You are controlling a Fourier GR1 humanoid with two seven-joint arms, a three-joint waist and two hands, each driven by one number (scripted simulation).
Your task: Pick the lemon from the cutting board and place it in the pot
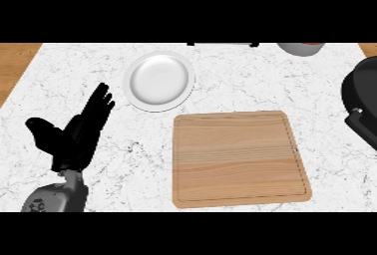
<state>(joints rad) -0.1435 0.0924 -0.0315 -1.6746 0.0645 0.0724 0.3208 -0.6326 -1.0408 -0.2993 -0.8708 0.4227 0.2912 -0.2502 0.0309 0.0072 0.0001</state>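
White marble covers the bench (243, 74), with strips of wood showing at its far left and far right corners. On it, a little right of centre, lies a wooden cutting board (239, 157) with a groove running around its rim; its top is bare, and no lemon shows on it or anywhere else in the view. Just beyond the board's upper left corner sits a white plate (159, 80), close to the board but not touching it. At the right edge a black pot (361, 92) is cut off by the frame, so only part of its rounded body and a handle-like piece below it can be seen; whether anything lies inside cannot be told. At the top edge, right of centre, the lower part of a grey, round container (300, 49) peeks in, and a dark-ended pale strip shows along the top near the middle. The left robot hand (77, 132) stands at the left of the view above its grey forearm, fingers straight and pointing up toward the plate, thumb spread out to the left, holding nothing. The right robot hand does not appear.
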